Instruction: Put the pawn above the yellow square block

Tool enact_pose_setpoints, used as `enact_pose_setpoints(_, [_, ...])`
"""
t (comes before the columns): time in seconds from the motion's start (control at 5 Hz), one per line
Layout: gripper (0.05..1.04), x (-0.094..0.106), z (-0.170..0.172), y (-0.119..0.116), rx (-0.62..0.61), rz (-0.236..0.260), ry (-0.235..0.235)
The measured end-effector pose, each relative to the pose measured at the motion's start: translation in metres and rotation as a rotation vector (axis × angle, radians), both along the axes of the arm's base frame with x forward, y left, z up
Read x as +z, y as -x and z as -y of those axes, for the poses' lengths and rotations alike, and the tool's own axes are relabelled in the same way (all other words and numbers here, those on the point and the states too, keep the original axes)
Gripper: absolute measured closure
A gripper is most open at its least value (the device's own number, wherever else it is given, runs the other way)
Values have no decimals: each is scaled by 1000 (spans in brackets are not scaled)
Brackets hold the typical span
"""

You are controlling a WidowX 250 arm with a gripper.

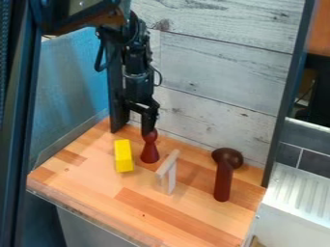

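My gripper hangs straight down at the top of the dark red pawn, left of the view's middle. It overlaps the pawn's head, and I cannot tell whether it holds it. The pawn is upright, and its base appears to be on the wooden surface. Just left of it lies the yellow block, with a narrow strip of wood between them.
A pale wooden piece with an angled top stands right of the pawn. Farther right is a dark brown mallet-like object. The wooden work surface meets a whitewashed plank wall behind and a blue panel at left.
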State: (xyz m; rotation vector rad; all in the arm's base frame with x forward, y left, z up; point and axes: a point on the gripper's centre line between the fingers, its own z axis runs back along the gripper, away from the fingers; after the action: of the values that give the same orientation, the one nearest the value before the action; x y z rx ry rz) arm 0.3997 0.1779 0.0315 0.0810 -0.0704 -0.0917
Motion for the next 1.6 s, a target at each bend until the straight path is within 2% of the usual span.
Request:
enact_pose_setpoints(0.4, [84, -1, 7, -7, -13, 37, 21])
enact_pose_setpoints(0.8, [84, -5, 7, -12, -10, 46, 31])
enact_pose_setpoints(1.0, [84, -13, 6, -15, 1, 52, 29])
enact_pose_setpoints(1.2, [128, -22, 8, -21, 1, 45, 12])
enact_pose_setpoints(1.4, [413, -25, 11, -24, 1, 54, 9])
enact_pose_setpoints(1.6, [532, -25, 12, -27, 7, 73, 14])
